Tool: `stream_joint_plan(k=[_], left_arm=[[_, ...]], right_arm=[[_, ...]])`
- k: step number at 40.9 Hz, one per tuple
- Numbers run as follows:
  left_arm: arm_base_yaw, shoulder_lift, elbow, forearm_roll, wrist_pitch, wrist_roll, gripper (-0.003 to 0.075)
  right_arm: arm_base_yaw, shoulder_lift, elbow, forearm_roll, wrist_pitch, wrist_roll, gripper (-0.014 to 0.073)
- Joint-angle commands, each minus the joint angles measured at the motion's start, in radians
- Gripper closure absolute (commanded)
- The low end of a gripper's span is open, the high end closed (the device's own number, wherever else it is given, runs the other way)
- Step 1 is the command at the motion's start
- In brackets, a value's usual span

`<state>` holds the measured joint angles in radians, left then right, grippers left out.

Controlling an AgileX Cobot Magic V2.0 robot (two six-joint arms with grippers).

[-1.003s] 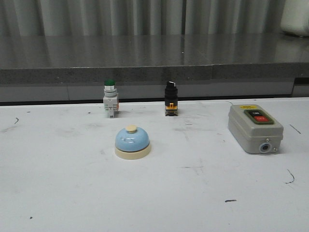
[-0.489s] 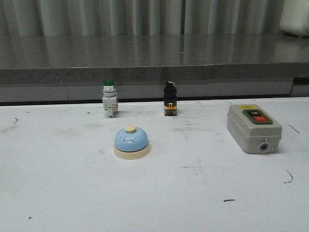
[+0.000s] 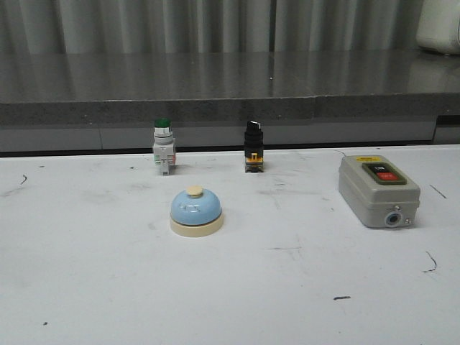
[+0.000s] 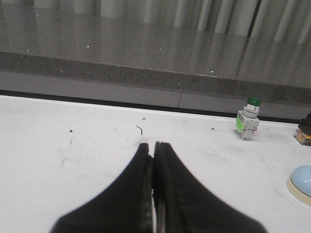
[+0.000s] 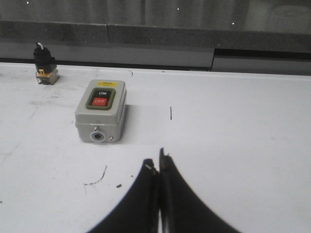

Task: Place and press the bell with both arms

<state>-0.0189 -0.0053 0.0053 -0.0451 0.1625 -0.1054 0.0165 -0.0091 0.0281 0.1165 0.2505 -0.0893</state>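
White and scuffed with small dark marks, the table (image 3: 93,287) ran back to a grey stone-look ledge (image 3: 215,83) with pale curtains behind it. On the table, a little left of centre, sat the bell (image 3: 196,212): a light-blue dome on a cream round base, with a cream button on top, upright and touching nothing else. Farther back and slightly left of it stood a green-capped push button (image 3: 163,146). To the right of that, also at the far edge, stood a black selector switch (image 3: 253,146). Well to the right lay a grey switch box (image 3: 378,191) with a black ON button and a red OFF button on its lid.

Neither arm appeared in the front view. In its wrist view, the left gripper (image 4: 154,148) had its black fingers pressed together, holding nothing, with the bell's edge far off to its right. The right gripper (image 5: 158,167) was likewise closed and empty, hovering nearer than the switch box.
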Motion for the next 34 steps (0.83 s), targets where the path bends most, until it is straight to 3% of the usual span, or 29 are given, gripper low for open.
stream_joint_plan(k=[1, 34], left_arm=[[0.002, -0.017, 0.023, 0.001, -0.081, -0.01, 0.074], [0.002, -0.017, 0.023, 0.001, -0.081, -0.01, 0.074]], right_arm=[[-0.004, -0.014, -0.007, -0.006, -0.05, -0.011, 0.0661], [-0.004, -0.014, -0.007, -0.006, -0.048, -0.011, 0.0661]])
